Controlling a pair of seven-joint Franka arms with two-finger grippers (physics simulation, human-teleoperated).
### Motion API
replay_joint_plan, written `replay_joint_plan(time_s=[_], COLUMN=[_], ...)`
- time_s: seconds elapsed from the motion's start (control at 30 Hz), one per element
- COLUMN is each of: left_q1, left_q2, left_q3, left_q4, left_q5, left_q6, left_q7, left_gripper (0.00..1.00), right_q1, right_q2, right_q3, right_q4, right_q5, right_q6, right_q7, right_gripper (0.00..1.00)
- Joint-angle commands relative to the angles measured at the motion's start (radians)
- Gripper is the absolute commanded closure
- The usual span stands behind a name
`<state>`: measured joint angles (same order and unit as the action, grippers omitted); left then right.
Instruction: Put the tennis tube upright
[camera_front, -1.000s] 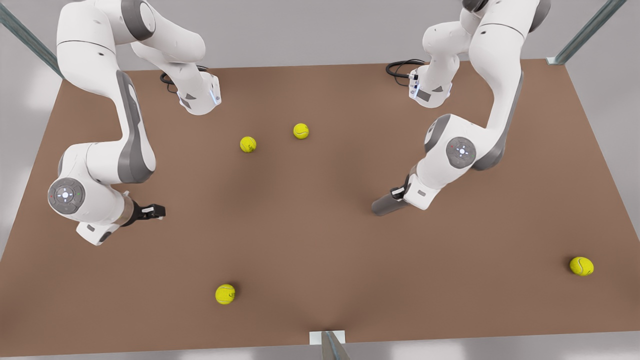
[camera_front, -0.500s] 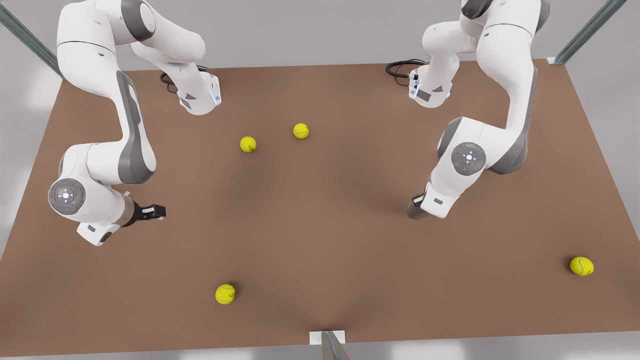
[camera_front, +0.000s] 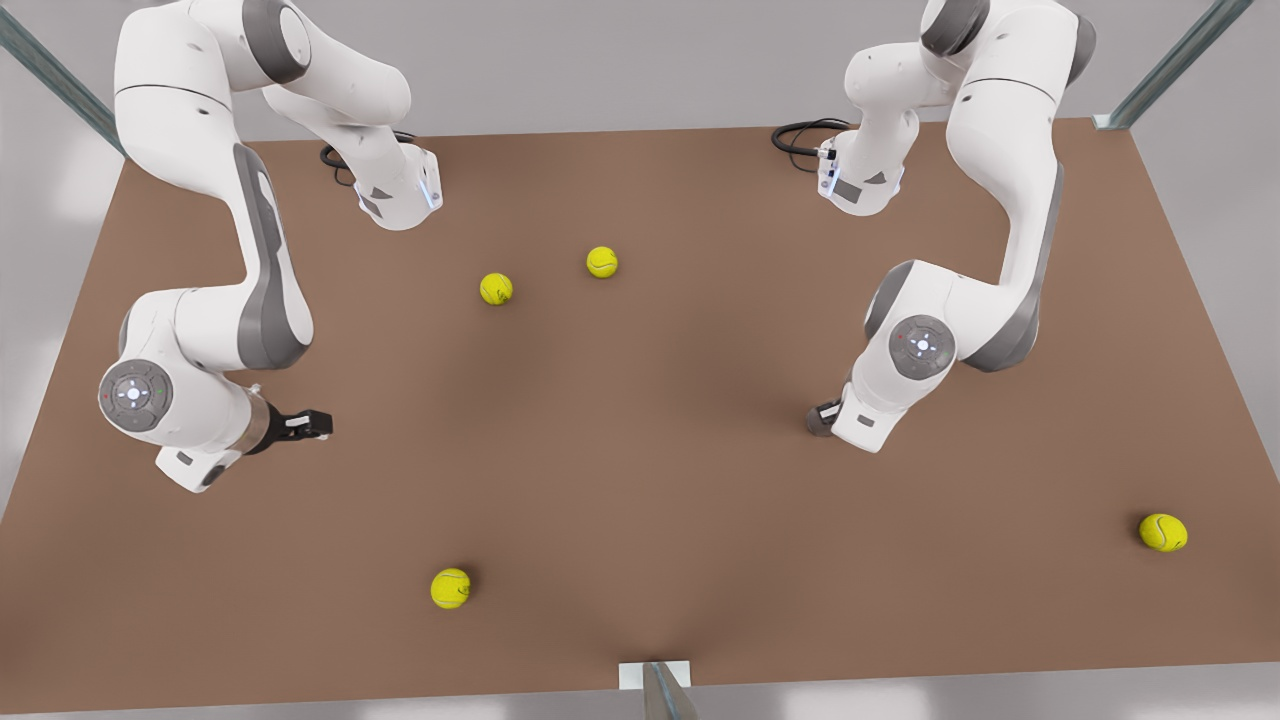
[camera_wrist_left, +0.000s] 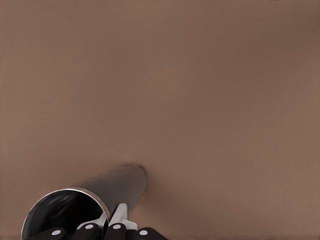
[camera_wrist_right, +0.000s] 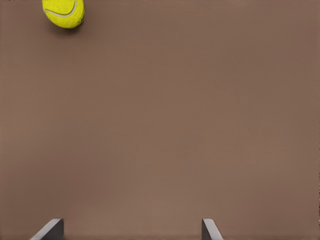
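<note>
the tennis tube (camera_wrist_left: 120, 182) is matte dark grey with a pale silvery rim; the tennis balls (camera_front: 450, 588) are yellow-green with pale seams; the table (camera_front: 640, 480) is plain brown.

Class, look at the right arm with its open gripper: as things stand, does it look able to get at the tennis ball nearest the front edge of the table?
Probably yes. The right gripper is open and holds nothing, and bare table lies between it and that tennis ball. The left gripper is far off, shut on the tennis tube.
</note>
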<state>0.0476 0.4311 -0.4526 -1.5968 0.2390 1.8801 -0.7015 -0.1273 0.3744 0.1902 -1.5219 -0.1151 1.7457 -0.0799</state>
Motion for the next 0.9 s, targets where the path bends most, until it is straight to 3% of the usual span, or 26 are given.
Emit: replay_joint_plan(time_s=[0.0,0.03,0.07,0.1,0.13,0.23,0.4,0.43,0.47,0.5,0.53,0.57,0.6,0.87], left_q1=[0.0,0.0,0.001,0.001,0.0,-0.002,-0.006,-0.05,-0.193,-0.201,-0.181,-0.158,-0.152,-0.152], left_q2=[0.0,0.0,0.0,0.0,0.0,-0.002,-0.064,-0.106,-0.194,-0.297,-0.382,-0.623,-0.663,-0.669], left_q3=[0.0,0.0,0.0,0.0,0.0,0.0,-0.005,0.038,0.269,0.405,0.403,0.403,0.403,0.382], left_q4=[0.0,0.0,0.0,0.0,0.0,0.02,0.123,0.153,0.181,0.158,0.089,-0.237,-0.298,-0.29], left_q5=[-0.018,-0.018,-0.018,-0.018,-0.018,-0.018,-0.018,-0.021,-0.091,-0.236,-0.237,-0.234,-0.233,-0.228], left_q6=[0.001,0.002,0.002,0.005,0.005,-0.006,-0.278,-0.379,-0.479,-0.503,-0.478,-0.258,-0.234,-0.277], left_q7=[0.002,0.002,0.011,0.008,0.008,0.004,0.02,0.098,0.412,0.631,0.629,0.639,0.645,0.642], left_gripper=[0.79,0.79,0.69,0.16,0.0,0.0,0.0,0.0,0.0,0.0,0.0,0.0,0.0,0.0], right_q1=[0.0,0.0,-0.009,-0.017,-0.015,-0.034,-0.055,-0.054,-0.054,-0.052,-0.055,-0.052,-0.052,-0.052], right_q2=[0.0,0.0,-0.005,-0.009,-0.037,-0.054,-0.049,-0.049,-0.049,-0.048,-0.046,-0.045,-0.043,-0.041], right_q3=[0.0,0.0,0.0,-0.002,-0.002,-0.003,0.0,0.0,0.0,0.0,0.0,0.0,0.0,0.0], right_q4=[0.006,0.017,0.035,0.077,0.071,0.069,0.071,0.072,0.072,0.071,0.072,0.072,0.072,0.069], right_q5=[0.0,0.0,0.0,-0.003,-0.012,-0.003,0.0,0.0,0.0,0.0,0.0,0.0,0.0,0.0], right_q6=[-0.002,-0.003,-0.028,-0.083,-0.089,-0.095,-0.095,-0.095,-0.095,-0.095,-0.095,-0.095,-0.095,-0.095], right_q7=[-0.001,-0.001,0.0,-0.001,0.009,0.009,-0.003,-0.001,-0.003,-0.003,-0.003,-0.003,-0.003,-0.003], right_gripper=[0.0,0.0,0.0,0.0,0.0,0.0,0.0,0.0,0.0,0.0,0.0,0.0,0.0,0.0])
